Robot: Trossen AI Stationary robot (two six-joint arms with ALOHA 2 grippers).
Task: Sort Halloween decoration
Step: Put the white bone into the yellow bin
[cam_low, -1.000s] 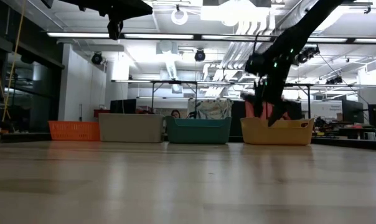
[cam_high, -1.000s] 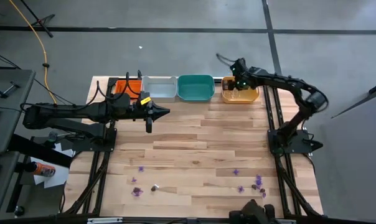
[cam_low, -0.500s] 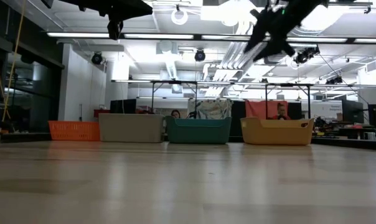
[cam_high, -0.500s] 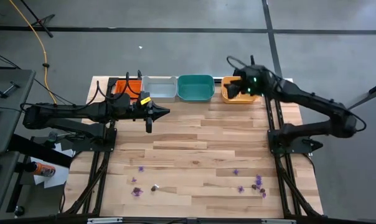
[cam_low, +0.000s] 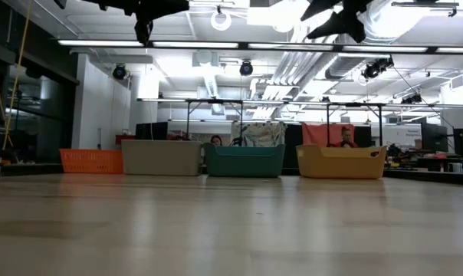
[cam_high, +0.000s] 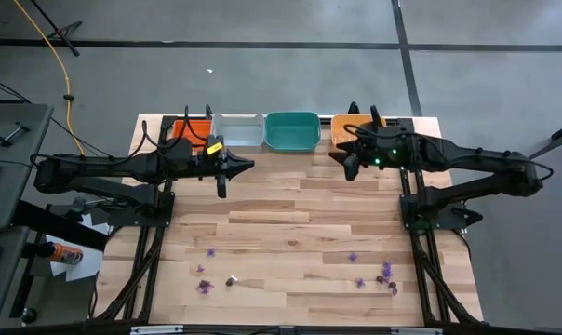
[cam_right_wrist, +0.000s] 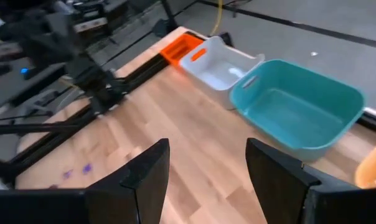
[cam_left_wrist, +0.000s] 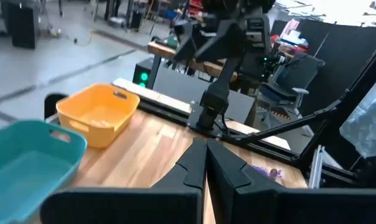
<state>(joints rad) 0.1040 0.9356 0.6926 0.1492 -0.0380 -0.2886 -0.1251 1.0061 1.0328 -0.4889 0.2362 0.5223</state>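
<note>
Since a second ago the right gripper (cam_high: 348, 160) has been drawn back from over the orange tray (cam_high: 340, 141) and lifted clear of it; it is now held high above the table (cam_high: 290, 214), just beside that tray on the near side, with its jaws part open and nothing seen between them in the right wrist view. The left gripper (cam_high: 236, 168) has not moved: it is kept raised above the boards just in front of the grey tray (cam_high: 238, 131), its fingers (cam_left_wrist: 194, 163) pressed together and empty.

Outward from the grippers, the four trays are lined along the far edge: the red tray (cam_high: 190, 128), the grey tray, the green tray (cam_high: 292, 130) and the orange tray. The Halloween decoration (cam_high: 385, 272) is found well apart from the orange tray, along the table's near edge: a purple cluster toward the right corner, a single purple piece (cam_high: 352, 257) a little inward, and a second group (cam_high: 205, 285), with a darker piece (cam_high: 230, 280) beside it, toward the left corner.

The step in hand is judged to be the return between a drop at the orange tray and the next pick. For the next move, the left arm would need to be carried across to the near left group, lowered with its jaws open over one tiny piece, and closed precisely, since each trinket is far smaller than the gripper.
</note>
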